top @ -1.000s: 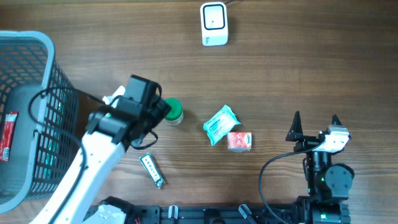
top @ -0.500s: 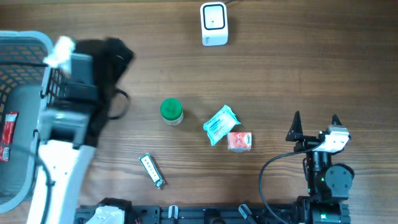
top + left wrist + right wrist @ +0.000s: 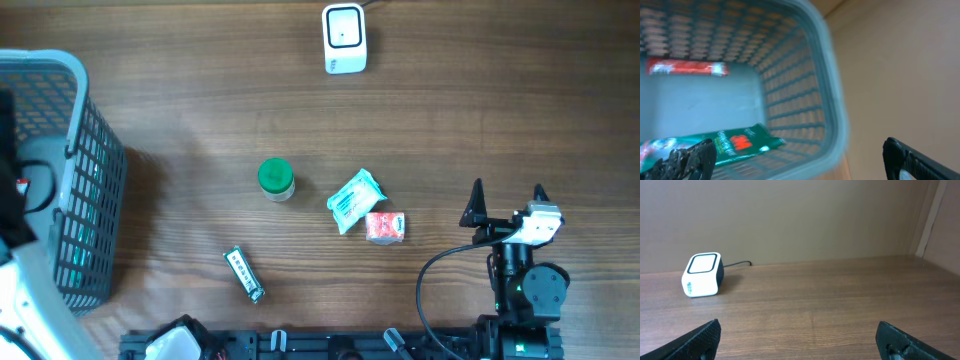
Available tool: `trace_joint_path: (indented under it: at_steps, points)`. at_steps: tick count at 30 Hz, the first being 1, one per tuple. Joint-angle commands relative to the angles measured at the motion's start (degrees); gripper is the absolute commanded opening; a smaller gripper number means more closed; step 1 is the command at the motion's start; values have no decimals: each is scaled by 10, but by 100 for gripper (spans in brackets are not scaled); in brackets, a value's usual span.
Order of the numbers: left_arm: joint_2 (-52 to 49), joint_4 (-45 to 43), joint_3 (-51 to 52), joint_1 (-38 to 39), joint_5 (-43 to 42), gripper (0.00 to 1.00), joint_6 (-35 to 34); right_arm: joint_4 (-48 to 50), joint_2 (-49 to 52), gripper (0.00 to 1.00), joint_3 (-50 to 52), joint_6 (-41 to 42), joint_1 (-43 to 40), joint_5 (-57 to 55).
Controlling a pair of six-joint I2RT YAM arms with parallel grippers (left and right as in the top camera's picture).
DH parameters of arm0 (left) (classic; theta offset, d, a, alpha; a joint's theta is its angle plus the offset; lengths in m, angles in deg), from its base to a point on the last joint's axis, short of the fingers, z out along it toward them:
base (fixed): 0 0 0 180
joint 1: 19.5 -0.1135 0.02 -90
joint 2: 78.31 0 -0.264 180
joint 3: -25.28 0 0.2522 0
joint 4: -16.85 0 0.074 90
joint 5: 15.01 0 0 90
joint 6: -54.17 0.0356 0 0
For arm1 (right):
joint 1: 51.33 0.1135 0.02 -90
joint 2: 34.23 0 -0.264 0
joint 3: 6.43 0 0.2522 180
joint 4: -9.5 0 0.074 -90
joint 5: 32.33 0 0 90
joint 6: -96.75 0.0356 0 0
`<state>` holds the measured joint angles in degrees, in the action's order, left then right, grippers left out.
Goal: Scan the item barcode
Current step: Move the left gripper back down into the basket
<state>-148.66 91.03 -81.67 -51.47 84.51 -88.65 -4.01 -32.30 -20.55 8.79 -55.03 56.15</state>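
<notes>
Wood-grain tabletop. White barcode scanner (image 3: 343, 38) sits far centre, cable trailing off the far edge. Items lie mid-table, well apart from it: green-lidded jar (image 3: 275, 179), teal packet (image 3: 355, 200) touching a red-and-white packet (image 3: 385, 227), and a small bar-shaped pack (image 3: 245, 274) nearer. Left gripper (image 3: 800, 160) hangs over the grey mesh basket (image 3: 95, 200) at far left, fingers spread wide, holding nothing. Basket holds a red packet (image 3: 685, 67) and a green packet (image 3: 740, 142). Right gripper (image 3: 508, 192) is near right, fingers fully apart, empty, facing the far side of the table.
</notes>
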Motion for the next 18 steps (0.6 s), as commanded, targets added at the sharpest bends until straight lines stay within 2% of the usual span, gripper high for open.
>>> trace_joint_path:
  at_steps: [1, 5, 7, 8, 9, 10, 12, 15, 18]
  points:
    - [-66, 31, -4, -94, -198, 100, -69, 2, -2, 100, 0, -5, -3, 5]
    - [-143, 36, -4, -151, -294, 100, -162, 2, -2, 100, 0, -5, -3, 5]
    - [-179, 30, -4, -159, -339, 100, -172, 2, -2, 100, 0, -5, -3, 5]
    - [-197, 26, -4, -159, -337, 99, -154, 2, -2, 100, 0, -5, -3, 5]
    - [-217, 30, -3, -160, -328, 93, -149, 2, -2, 100, 0, -5, -3, 5]
    - [-226, 36, -3, -161, -323, 93, -150, 2, -2, 100, 0, -5, -3, 5]
    - [-256, 70, -3, -162, -315, 89, -184, 2, -2, 100, 0, -5, -3, 5]
    - [-297, 125, -1, -162, -315, 90, -263, 2, -2, 100, 0, -5, -3, 5]
    - [-325, 132, 0, -162, -308, 92, -271, 2, -2, 100, 0, -6, -3, 5]
